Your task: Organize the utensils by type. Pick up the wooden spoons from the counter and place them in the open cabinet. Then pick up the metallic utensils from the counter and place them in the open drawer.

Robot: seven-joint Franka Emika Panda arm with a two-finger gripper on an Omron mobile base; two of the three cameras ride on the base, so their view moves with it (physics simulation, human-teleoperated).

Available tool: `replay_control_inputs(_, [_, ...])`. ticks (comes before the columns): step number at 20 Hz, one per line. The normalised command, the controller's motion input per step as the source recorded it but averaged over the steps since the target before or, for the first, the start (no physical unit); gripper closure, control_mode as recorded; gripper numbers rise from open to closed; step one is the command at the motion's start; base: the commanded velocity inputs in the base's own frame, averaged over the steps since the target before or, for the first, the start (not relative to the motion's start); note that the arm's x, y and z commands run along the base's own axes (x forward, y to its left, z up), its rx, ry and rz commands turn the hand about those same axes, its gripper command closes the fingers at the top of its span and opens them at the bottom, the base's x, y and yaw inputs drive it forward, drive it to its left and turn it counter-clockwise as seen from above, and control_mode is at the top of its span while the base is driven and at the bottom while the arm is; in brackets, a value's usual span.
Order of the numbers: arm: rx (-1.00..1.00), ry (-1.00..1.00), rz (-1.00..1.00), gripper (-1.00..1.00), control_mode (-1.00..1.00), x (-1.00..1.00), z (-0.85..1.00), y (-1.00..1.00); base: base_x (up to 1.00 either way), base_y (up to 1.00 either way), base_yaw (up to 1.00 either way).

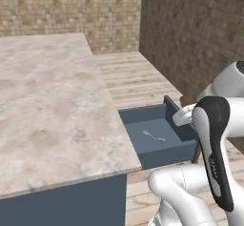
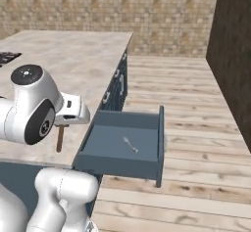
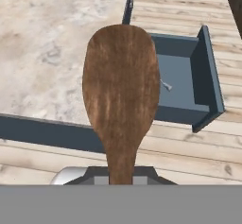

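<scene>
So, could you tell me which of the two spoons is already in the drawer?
The slim silver spoon lies on the drawer bottom. The dark brown spoon is clamped in the gripper, held in the air.

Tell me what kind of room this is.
Likely a simulated kitchen: a mottled beige stone-look counter over dark blue-grey cabinetry, a pulled-out blue-grey drawer holding a slim silver metal spoon, and tan tiled walls.

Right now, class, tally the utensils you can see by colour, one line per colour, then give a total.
Silver-grey: 1, the metal spoon lying in the open drawer.
Dark reddish-brown: 1, the brown spoon held in the fingers.
Total: 2 utensils.
</scene>
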Motion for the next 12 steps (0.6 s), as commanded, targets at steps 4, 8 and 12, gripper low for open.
replay_control_inputs(4, [0.00,0.00,0.00,1.00,1.00,0.00,0.00,0.00,0.89,-0.08,0.00])
replay_control_inputs(8, [0.00,0.00,0.00,1.00,1.00,0.00,0.00,0.00,0.40,0.00,0.00])
replay_control_inputs(12, [0.00,0.00,0.00,1.00,1.00,0.00,0.00,0.00,0.02,0.00,0.00])
